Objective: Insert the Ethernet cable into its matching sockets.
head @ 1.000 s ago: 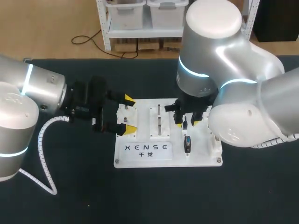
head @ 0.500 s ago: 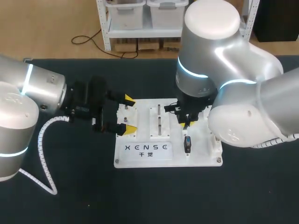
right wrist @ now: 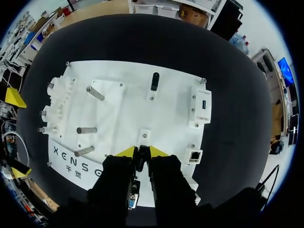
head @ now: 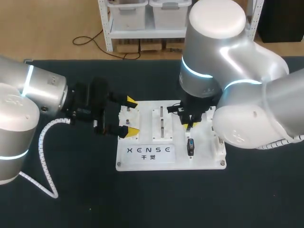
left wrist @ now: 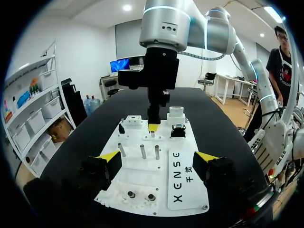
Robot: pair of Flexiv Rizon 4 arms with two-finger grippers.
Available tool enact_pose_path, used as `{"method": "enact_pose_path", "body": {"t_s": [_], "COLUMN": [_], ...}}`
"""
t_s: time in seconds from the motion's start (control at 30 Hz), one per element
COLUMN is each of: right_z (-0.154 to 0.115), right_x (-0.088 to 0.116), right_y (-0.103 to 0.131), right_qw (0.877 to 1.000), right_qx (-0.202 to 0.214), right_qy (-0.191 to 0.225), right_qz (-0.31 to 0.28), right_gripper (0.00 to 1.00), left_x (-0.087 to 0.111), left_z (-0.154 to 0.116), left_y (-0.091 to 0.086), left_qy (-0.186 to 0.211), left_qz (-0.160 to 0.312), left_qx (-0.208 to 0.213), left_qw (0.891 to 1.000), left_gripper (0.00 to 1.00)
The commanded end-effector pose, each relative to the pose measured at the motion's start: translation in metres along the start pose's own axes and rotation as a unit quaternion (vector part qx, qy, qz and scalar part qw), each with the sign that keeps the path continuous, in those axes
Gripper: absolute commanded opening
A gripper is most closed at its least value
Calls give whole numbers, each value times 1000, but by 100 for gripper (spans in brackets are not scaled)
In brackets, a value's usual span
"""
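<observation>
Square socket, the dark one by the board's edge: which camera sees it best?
The right wrist view: the socket shows its dark opening, uncovered. In the head view my right arm covers much of that edge; the left wrist view is too distant to tell.

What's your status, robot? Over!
Left gripper open, astride the white board's edge. Right gripper shut on a small dark plug over the board. Nothing blocking the socket block.
</observation>
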State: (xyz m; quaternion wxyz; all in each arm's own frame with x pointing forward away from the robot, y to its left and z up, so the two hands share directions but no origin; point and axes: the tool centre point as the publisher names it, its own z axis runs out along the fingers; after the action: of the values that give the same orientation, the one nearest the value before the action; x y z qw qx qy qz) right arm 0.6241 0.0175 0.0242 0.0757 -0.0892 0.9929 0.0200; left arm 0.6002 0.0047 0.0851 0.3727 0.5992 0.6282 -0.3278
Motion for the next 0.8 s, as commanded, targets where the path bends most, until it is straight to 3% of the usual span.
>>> {"method": "enact_pose_path", "body": {"t_s": [0.03,0.37,0.8], "right_z": [-12,-32,-35], "right_x": [0,1,7], "right_y": [-4,-24,-59], "right_qw": [1000,1000,999], "right_qx": [-2,6,17], "right_qy": [0,-1,1], "right_qz": [0,16,51], "right_gripper": [0,0,0], "left_x": [2,2,2], "left_z": [0,0,0], "left_y": [0,0,0], "left_qy": [-2,-2,-2], "left_qz": [1,1,1], "left_qx": [-1,-1,-1], "left_qw": [1000,1000,1000], "left_gripper": [100,100,100]}}
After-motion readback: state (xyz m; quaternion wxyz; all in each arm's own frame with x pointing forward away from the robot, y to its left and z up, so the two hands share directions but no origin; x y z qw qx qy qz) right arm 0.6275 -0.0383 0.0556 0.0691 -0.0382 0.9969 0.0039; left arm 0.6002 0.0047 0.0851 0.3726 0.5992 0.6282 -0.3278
